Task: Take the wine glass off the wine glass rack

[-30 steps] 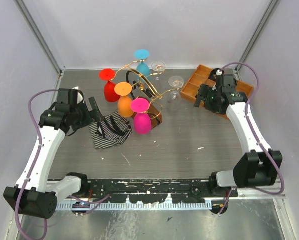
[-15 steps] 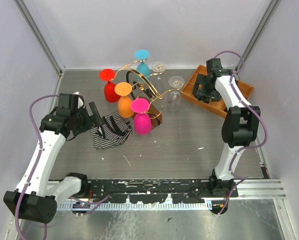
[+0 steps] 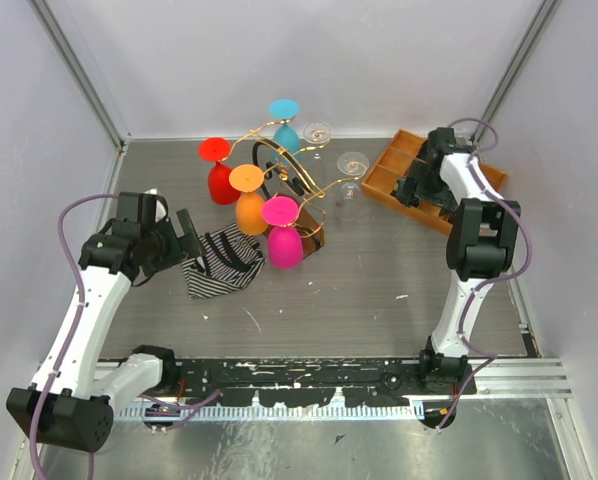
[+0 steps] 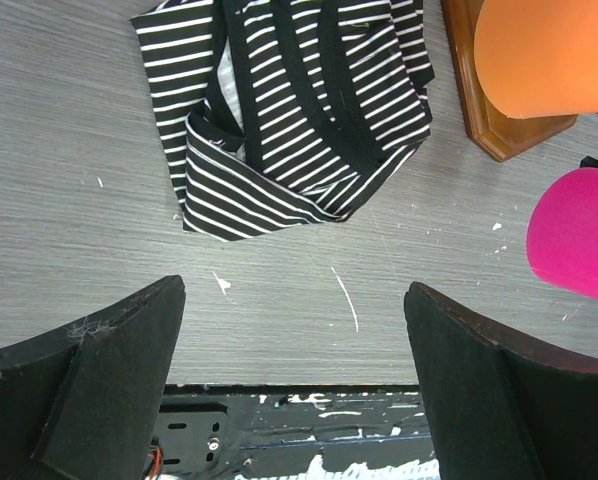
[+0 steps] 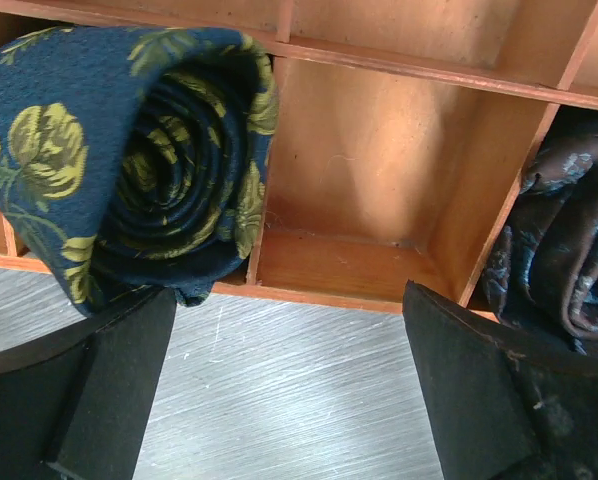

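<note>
The gold wire wine glass rack stands on its brown wooden base at the table's middle back. Red, orange, pink and cyan glasses hang upside down from it, as do two clear ones. My left gripper is open and empty, left of the rack and above a striped cloth. In the left wrist view the gripper faces the striped cloth, with the orange glass and the pink glass at the right edge. My right gripper is open and empty at the tray, away from the rack.
The orange-brown compartment tray sits at the back right. In the right wrist view the gripper hovers at the tray's edge, with a blue floral rolled tie and a dark rolled tie in its compartments. Walls close in the back and sides.
My right arm has come down, its elbow now raised at the tray's near side and the gripper pointing down at the tray. My left arm has shifted slightly.
</note>
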{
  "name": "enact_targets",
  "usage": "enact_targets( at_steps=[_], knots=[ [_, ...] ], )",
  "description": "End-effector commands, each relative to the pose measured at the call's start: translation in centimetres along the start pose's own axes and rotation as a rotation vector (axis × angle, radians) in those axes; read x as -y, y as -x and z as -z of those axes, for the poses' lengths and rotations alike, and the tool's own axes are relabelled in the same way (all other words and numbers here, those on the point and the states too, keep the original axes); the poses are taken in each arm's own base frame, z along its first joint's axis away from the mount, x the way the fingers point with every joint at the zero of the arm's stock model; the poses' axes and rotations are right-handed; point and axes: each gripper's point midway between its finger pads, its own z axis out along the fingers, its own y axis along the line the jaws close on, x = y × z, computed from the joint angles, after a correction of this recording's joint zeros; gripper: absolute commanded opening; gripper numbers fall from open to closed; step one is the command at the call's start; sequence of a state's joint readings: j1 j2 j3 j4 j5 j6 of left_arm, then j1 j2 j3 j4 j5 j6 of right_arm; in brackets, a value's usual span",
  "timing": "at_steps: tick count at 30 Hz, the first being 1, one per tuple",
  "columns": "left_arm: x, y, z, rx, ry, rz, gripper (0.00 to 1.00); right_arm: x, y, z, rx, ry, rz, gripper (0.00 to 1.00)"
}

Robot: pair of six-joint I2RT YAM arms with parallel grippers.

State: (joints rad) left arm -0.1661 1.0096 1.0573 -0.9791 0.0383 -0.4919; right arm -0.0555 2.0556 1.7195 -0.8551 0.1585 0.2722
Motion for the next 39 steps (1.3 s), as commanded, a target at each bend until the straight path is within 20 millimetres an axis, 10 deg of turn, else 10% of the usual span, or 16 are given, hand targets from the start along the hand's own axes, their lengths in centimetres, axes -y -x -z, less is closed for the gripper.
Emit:
enact_targets(
  at_steps=[1,16,24,32,39],
  knots=[
    [-0.6,-0.7,-0.2,-0.009,0.012,-0.011,0.98,2.3,-0.3,-0.6,0.001,-0.011,-0.069,1.0],
    [-1.3,-1.1,-0.1,-0.011,0.03,-0.046,0.98,2.2,-7.5,-4.8,-0.146,-0.085,-0.403,1.0],
    [-1.5,-1.4,-0.3,-0.012,0.034,-0.057,0.98,-2.0,-11.3,-1.7,-0.125,-0.087,-0.477,1.0],
    [-1.9,-1.0,0.7,0.016,0.049,-0.071,0.98,-4.8,-2.7,4.6,0.091,-0.123,-0.266,1.0],
    [-1.5,-1.6,0.3,-0.01,0.029,-0.051,0.98,-2.8,1.5,4.5,0.138,-0.151,0.049,1.0]
  ],
)
